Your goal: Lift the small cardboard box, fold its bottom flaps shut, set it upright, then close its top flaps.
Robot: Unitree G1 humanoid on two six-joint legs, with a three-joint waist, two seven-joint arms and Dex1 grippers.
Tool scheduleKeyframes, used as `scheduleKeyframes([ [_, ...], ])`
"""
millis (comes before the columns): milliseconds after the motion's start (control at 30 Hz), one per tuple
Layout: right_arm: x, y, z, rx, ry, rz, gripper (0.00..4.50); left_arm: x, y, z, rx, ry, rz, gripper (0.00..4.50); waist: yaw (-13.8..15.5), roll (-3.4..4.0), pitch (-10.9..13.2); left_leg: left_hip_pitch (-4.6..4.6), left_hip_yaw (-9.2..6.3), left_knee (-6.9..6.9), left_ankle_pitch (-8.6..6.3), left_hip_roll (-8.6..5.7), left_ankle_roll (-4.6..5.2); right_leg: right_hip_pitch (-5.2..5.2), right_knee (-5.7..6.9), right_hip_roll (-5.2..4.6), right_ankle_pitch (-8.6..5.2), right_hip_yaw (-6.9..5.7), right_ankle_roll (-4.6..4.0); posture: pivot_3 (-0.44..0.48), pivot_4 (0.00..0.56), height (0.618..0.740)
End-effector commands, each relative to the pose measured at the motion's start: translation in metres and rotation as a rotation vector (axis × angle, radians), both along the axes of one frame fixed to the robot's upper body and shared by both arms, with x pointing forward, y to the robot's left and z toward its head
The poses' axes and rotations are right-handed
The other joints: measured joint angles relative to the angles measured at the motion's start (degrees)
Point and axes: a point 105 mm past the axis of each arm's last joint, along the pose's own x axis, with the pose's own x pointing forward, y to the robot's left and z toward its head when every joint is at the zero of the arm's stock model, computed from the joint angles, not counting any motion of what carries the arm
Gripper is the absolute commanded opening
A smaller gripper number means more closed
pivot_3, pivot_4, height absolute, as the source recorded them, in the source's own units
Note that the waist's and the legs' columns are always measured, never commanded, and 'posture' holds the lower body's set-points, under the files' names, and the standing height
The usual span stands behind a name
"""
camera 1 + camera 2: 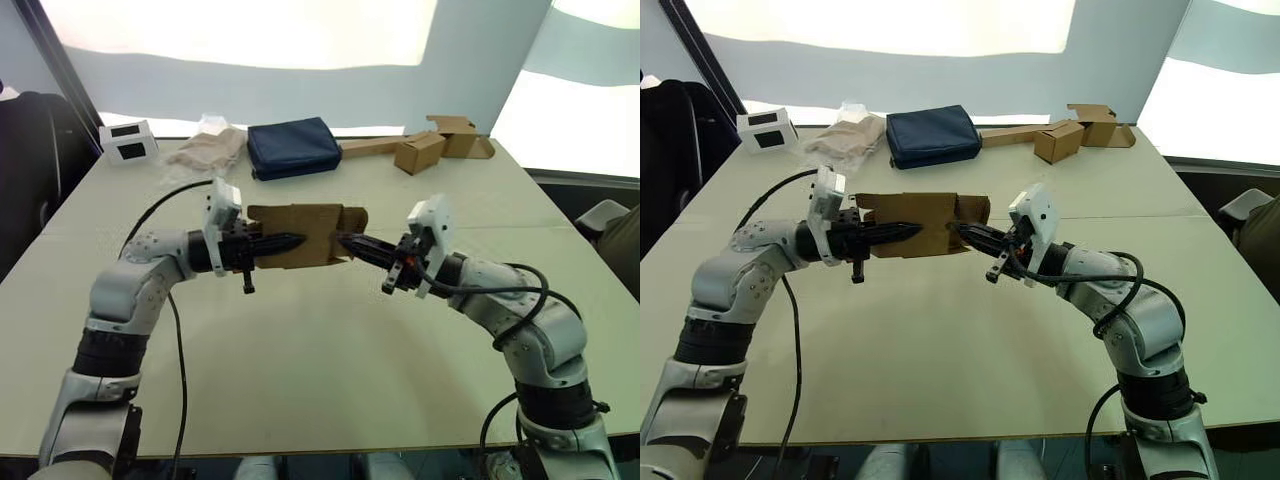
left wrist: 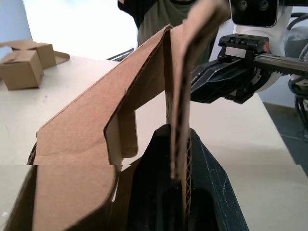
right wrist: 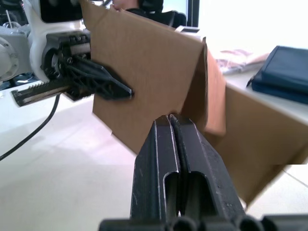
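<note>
The small cardboard box [image 1: 305,235] is plain brown and hangs well above the table [image 1: 300,370], between my two grippers. Its walls look partly collapsed, and short flaps [image 2: 120,139] stand loose along its edges. My left gripper [image 1: 290,241] reaches in from the left and is shut on one cardboard wall, which runs between its fingers [image 2: 211,178] in the left wrist view. On the box's right side my right gripper [image 1: 347,241] has its fingers [image 3: 192,159] pressed together, tips against the cardboard edge [image 3: 159,77], with nothing visible between them.
At the table's far side lie a navy pouch [image 1: 293,147], a beige plastic bag [image 1: 207,148], a white device [image 1: 128,141] and smaller tan boxes on a cardboard strip [image 1: 420,152]. A person [image 2: 168,12] stands beyond the table.
</note>
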Motion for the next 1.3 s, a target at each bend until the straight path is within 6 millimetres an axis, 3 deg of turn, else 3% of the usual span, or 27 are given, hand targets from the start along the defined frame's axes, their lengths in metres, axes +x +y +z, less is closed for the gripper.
scheduleKeyframes([
  [33,0.002,-0.013,0.021,0.069,-0.044,-0.036,0.0,-0.001,0.001,0.012,0.017,-0.106,-0.002,0.01,-0.08,0.0,0.0,0.0,0.0,0.0,-0.01,0.0,0.01,0.01,-0.01,0.0,0.02,0.0,0.04,0.0,0.15,0.74],
  [267,0.022,-0.013,0.018,0.13,0.004,-0.068,0.0,-0.003,-0.003,0.013,0.024,-0.14,-0.021,0.01,-0.18,0.01,0.0,0.03,-0.02,-0.02,-0.01,0.04,0.01,0.0,0.02,0.11,0.07,-0.01,0.12,0.0,0.15,0.74],
  [467,0.027,-0.003,0.011,0.132,0.027,-0.04,0.0,-0.006,-0.006,0.013,0.027,-0.145,-0.033,0.01,-0.15,0.01,0.01,0.0,-0.01,-0.02,-0.01,0.03,0.02,0.0,-0.01,0.07,0.08,0.0,0.14,0.0,0.15,0.74],
  [600,0.024,0.021,0.011,0.146,0.033,0.027,0.0,-0.012,-0.011,0.011,0.024,-0.121,-0.067,0.01,-0.25,0.01,0.01,0.0,-0.02,-0.02,-0.01,0.03,0.02,0.0,0.0,0.07,0.08,0.0,0.14,0.0,0.15,0.74],
  [800,0.021,0.041,0.011,0.142,0.017,0.077,0.0,-0.023,-0.013,0.004,0.055,-0.054,-0.137,0.01,-0.27,0.02,0.01,0.01,-0.03,-0.02,-0.01,0.05,0.02,0.0,0.04,0.09,0.08,-0.02,0.14,0.0,0.15,0.74],
  [1100,0.017,0.044,0.013,0.124,-0.019,0.088,0.0,-0.027,-0.013,0.003,0.061,0.002,-0.156,0.01,-0.19,0.02,0.01,0.01,-0.04,-0.02,-0.01,0.03,0.02,0.0,0.03,0.07,0.08,-0.01,0.14,0.0,0.15,0.74],
  [1300,0.012,0.043,0.017,0.103,-0.048,0.094,0.0,-0.012,-0.009,0.009,0.015,-0.026,-0.072,0.01,-0.17,0.02,0.01,0.01,-0.04,-0.02,-0.01,0.04,0.02,-0.01,0.03,0.08,0.08,-0.02,0.14,0.0,0.15,0.74],
])
